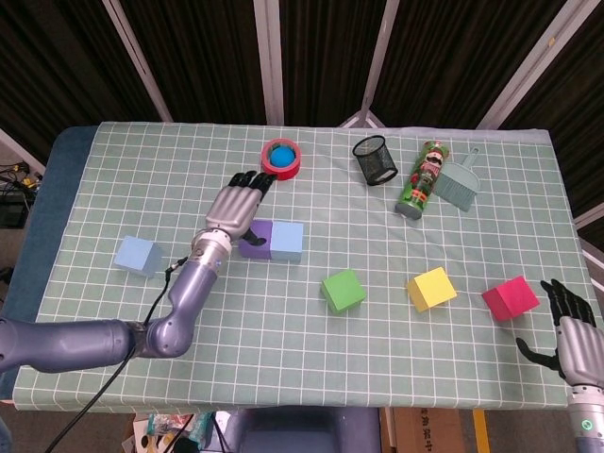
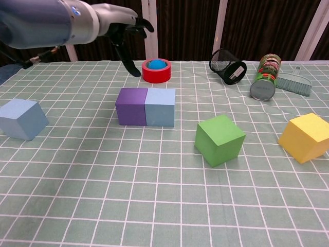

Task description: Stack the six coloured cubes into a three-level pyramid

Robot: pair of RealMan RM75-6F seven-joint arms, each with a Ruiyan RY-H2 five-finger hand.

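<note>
A table (image 1: 170,170) covered by a green checked cloth is seen. Far on it lie a red tape roll (image 1: 281,158), mesh cup (image 1: 375,159), can (image 1: 421,179) and brush (image 1: 459,180); nearer, purple cube (image 1: 257,239) touching pale blue cube (image 1: 287,241), another blue cube (image 1: 138,256) left, then green cube (image 1: 343,291), yellow cube (image 1: 431,288), red cube (image 1: 511,297) rightward.
</note>
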